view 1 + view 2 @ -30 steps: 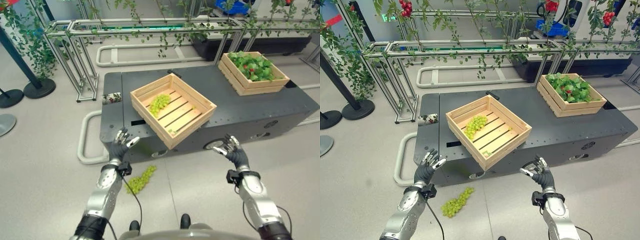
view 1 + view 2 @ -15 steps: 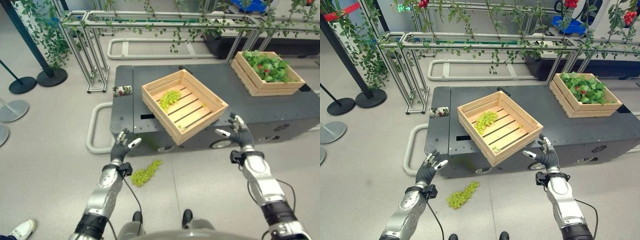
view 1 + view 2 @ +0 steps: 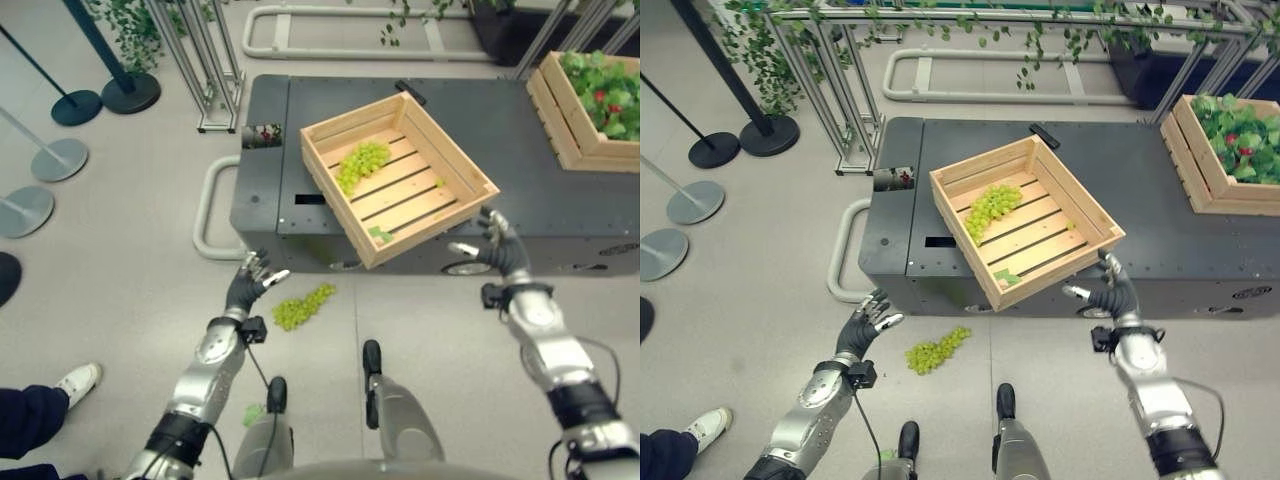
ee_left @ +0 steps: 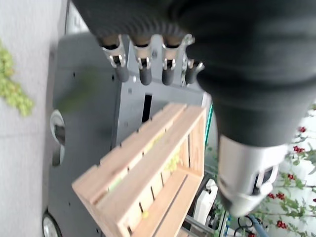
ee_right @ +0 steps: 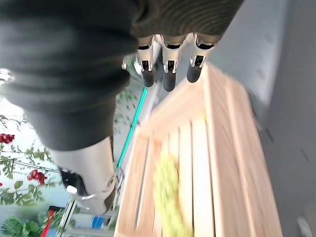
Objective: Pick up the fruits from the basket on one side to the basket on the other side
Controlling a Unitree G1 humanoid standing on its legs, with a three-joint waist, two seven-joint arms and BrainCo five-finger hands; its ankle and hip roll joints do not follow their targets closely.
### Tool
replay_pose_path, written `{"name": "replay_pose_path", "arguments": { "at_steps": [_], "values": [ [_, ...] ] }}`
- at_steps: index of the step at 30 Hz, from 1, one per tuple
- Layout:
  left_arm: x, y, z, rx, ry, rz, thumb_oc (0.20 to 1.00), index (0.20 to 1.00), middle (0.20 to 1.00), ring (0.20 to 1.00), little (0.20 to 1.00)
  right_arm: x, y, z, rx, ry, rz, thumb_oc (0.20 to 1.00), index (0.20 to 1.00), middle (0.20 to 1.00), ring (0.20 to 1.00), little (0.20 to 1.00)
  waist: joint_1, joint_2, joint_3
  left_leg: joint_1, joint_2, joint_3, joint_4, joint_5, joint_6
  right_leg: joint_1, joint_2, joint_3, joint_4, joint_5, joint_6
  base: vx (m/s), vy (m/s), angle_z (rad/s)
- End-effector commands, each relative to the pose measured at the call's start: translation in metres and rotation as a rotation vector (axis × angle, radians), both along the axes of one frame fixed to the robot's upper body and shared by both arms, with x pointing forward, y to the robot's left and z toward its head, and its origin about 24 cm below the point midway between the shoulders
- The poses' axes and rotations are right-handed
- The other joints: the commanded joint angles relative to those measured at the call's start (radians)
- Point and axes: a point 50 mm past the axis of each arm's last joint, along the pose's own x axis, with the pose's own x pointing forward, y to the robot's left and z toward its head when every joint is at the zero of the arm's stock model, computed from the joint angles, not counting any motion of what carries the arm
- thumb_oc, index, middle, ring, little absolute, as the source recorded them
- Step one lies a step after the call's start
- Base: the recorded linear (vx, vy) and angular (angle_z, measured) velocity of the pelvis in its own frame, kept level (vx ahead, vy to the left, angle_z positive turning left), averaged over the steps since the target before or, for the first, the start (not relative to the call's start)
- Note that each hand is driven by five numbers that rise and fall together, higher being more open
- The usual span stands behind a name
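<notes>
A slatted wooden crate (image 3: 430, 225) sits askew on the dark platform (image 3: 270, 190), its front corner overhanging the edge. A bunch of green grapes (image 3: 362, 162) lies in its far corner, also visible in the right wrist view (image 5: 168, 197). A second green bunch (image 3: 302, 307) lies on the floor below the platform. My left hand (image 3: 245, 288) hovers open just left of that floor bunch, holding nothing. My right hand (image 3: 497, 250) is open beside the crate's near right corner, fingers (image 5: 168, 74) straight toward the wood, empty. Another crate (image 3: 1200, 190) with leaves and red fruit stands at the platform's far right.
Round stanchion bases (image 3: 57, 158) stand on the floor at left. A metal frame (image 3: 215, 60) with vines rises behind the platform's left corner. A white tube bumper (image 3: 205, 210) curves off the platform's left side. A person's white shoe (image 3: 75, 382) is at lower left.
The camera has tipped downward, so the whole scene sits differently. My right hand has moved closer to the crate's near corner. The left hand has come down but is still high above the floor grapes.
</notes>
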Motion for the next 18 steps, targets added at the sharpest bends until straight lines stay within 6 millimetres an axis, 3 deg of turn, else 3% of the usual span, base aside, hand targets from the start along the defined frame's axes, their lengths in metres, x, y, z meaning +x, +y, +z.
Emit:
{"name": "replay_pose_path", "arguments": {
  "at_steps": [1, 5, 9, 10, 11, 12, 15, 16, 17, 18],
  "values": [
    [0.007, -0.004, 0.033, -0.038, -0.162, -0.044, 1.000, 1.000, 1.000, 1.000, 1.000, 0.011, -0.005, 0.042, -0.107, -0.118, 0.026, 1.000, 1.000, 1.000, 1.000, 1.000, 0.007, -0.015, -0.083, 0.033, -0.106, 0.015, 0.132, -0.189, 0.078, 0.026, -0.071, -0.024, 0.002, -0.126, 0.103, 0.10, -0.116, -0.27],
    [0.004, -0.006, 0.030, -0.062, -0.146, -0.058, 1.000, 1.000, 1.000, 1.000, 1.000, 0.017, -0.007, 0.058, -0.174, -0.105, 0.057, 1.000, 1.000, 1.000, 1.000, 1.000, 0.010, 0.004, -0.093, 0.023, -0.081, 0.006, 0.200, -0.205, 0.054, 0.068, -0.053, -0.043, -0.012, -0.162, 0.079, 0.14, -0.190, 0.00],
    [-0.002, -0.006, 0.024, -0.078, -0.119, -0.070, 1.000, 1.000, 1.000, 1.000, 1.000, 0.024, -0.005, 0.066, -0.232, -0.073, 0.096, 1.000, 1.000, 1.000, 1.000, 1.000, 0.020, 0.012, -0.101, 0.021, -0.063, -0.013, 0.272, -0.161, 0.031, 0.122, -0.019, -0.057, -0.025, -0.199, 0.052, 0.10, -0.160, 0.07],
    [-0.005, -0.005, 0.022, -0.083, -0.111, -0.075, 1.000, 1.000, 1.000, 1.000, 1.000, 0.025, -0.005, 0.074, -0.280, -0.061, 0.120, 1.000, 1.000, 1.000, 1.000, 1.000, 0.030, 0.013, -0.088, -0.019, -0.079, -0.029, 0.400, -0.097, 0.010, 0.162, -0.017, -0.067, -0.040, -0.214, 0.038, 0.04, -0.089, 0.06],
    [-0.005, -0.005, 0.023, -0.083, -0.111, -0.075, 1.000, 1.000, 1.000, 1.000, 1.000, 0.025, -0.005, 0.074, -0.280, -0.061, 0.120, 1.000, 1.000, 1.000, 1.000, 1.000, 0.028, 0.014, -0.087, -0.023, -0.080, -0.031, 0.408, -0.100, 0.010, 0.163, -0.017, -0.069, -0.041, -0.213, 0.038, 0.05, -0.172, 0.07],
    [-0.007, -0.004, 0.022, -0.085, -0.107, -0.081, 1.000, 1.000, 1.000, 1.000, 1.000, 0.028, -0.002, 0.083, -0.334, -0.056, 0.143, 1.000, 1.000, 1.000, 1.000, 1.000, 0.045, 0.008, -0.060, -0.084, -0.126, -0.048, 0.528, -0.040, -0.021, 0.200, -0.021, -0.073, -0.053, -0.227, 0.021, 0.00, -0.079, 0.01],
    [-0.007, -0.005, 0.021, -0.092, -0.102, -0.087, 1.000, 1.000, 1.000, 1.000, 1.000, 0.034, -0.001, 0.096, -0.395, -0.054, 0.143, 1.000, 1.000, 1.000, 1.000, 1.000, 0.047, 0.007, -0.037, -0.127, -0.119, -0.047, 0.516, -0.028, -0.026, 0.217, -0.018, -0.076, -0.052, -0.245, 0.010, 0.01, -0.087, -0.07],
    [-0.007, -0.004, 0.020, -0.089, -0.090, -0.091, 1.000, 1.000, 1.000, 1.000, 1.000, 0.040, 0.000, 0.103, -0.429, -0.044, 0.141, 1.000, 1.000, 1.000, 1.000, 1.000, 0.060, 0.001, -0.030, -0.158, -0.072, -0.067, 0.464, -0.035, -0.020, 0.220, -0.019, -0.068, -0.048, -0.256, 0.014, 0.03, -0.043, 0.03],
    [-0.007, -0.004, 0.020, -0.091, -0.090, -0.089, 1.000, 1.000, 1.000, 1.000, 1.000, 0.041, 0.001, 0.104, -0.431, -0.045, 0.143, 1.000, 1.000, 1.000, 1.000, 1.000, 0.059, 0.003, -0.029, -0.155, -0.070, -0.066, 0.462, -0.036, -0.021, 0.220, -0.017, -0.066, -0.047, -0.258, 0.013, 0.08, -0.056, -0.01],
    [-0.008, -0.003, 0.019, -0.089, -0.085, -0.087, 1.000, 1.000, 1.000, 1.000, 1.000, 0.045, 0.001, 0.110, -0.455, -0.042, 0.142, 1.000, 1.000, 1.000, 1.000, 1.000, 0.064, 0.002, -0.028, -0.155, -0.039, -0.071, 0.402, -0.040, -0.018, 0.221, -0.014, -0.063, -0.046, -0.262, 0.015, 0.07, -0.012, -0.09]
  ]
}}
